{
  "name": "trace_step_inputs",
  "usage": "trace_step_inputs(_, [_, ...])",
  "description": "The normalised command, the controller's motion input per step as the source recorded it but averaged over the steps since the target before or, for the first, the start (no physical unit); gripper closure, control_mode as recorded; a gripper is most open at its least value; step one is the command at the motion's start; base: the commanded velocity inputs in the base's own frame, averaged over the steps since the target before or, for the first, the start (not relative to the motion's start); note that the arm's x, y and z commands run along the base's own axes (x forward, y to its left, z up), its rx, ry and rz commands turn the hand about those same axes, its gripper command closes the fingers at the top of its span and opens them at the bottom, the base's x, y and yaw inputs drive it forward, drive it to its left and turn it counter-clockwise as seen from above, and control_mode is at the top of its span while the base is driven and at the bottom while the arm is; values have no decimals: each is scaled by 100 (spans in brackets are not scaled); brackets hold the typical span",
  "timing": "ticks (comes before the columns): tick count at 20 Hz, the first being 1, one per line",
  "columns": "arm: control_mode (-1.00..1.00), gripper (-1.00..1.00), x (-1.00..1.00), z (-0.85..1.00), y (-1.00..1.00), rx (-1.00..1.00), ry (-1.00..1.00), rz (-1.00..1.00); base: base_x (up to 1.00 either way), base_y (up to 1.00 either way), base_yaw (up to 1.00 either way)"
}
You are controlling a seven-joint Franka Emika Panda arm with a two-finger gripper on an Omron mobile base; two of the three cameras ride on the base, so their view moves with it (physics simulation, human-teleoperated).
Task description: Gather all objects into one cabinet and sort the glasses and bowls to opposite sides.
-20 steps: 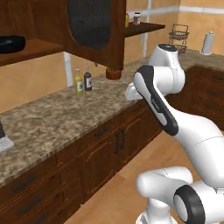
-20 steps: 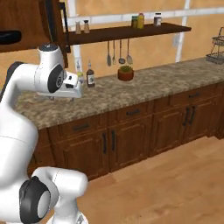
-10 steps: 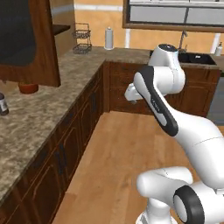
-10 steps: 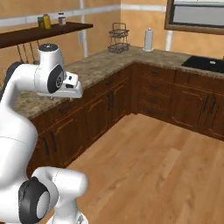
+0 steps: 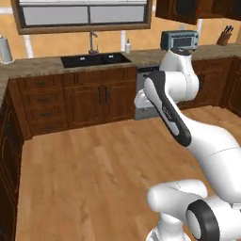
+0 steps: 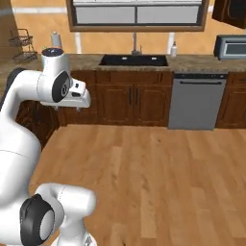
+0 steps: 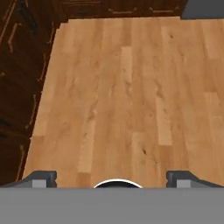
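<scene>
Wide-open and empty, the gripper (image 7: 112,177) hangs over bare wooden floor (image 7: 122,96), its two dark fingertips (image 7: 41,177) set far apart at the bottom of the hand view and touching nothing. Ahead of the claw the planks run clear to the foot of a dark brown row of base cabinets (image 7: 22,65), which lines one side of the hand view and closes off the far edge; a grey dishwasher (image 6: 194,103) stands in that row, seen at the far corner from the claw. Beyond the floor, the base views show a granite counter (image 5: 56,66) with a black sink (image 5: 94,59) under a window, a toaster oven (image 5: 179,40) farther along, and a paper towel roll (image 5: 5,49) at the other end. The white arm (image 5: 167,99) is folded high, well clear of every counter edge. A dark brown wall cabinet (image 5: 181,9) hangs high above the toaster oven, well apart from the claw; whether cups, mug or bowl sit in it cannot be told. Half a second earlier the base cameras faced a corner run of counter with a wire rack; now the whole scene has swung round to the sink wall, the arm's pose unchanged and the jaws as wide as before.
</scene>
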Motion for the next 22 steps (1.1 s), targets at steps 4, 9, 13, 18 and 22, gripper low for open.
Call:
trace_step_inputs(4, [100, -100, 0, 0, 0, 0, 0, 0, 0, -18, -83])
trace_step_inputs(9, [100, -100, 0, 0, 0, 0, 0, 0, 59, -20, -59])
trace_step_inputs(13, [100, -100, 0, 0, 0, 0, 0, 0, 100, -50, -10])
trace_step_inputs(18, [100, -100, 0, 0, 0, 0, 0, 0, 100, -63, 0])
trace_step_inputs(22, [100, -100, 0, 0, 0, 0, 0, 0, 100, -70, 6])
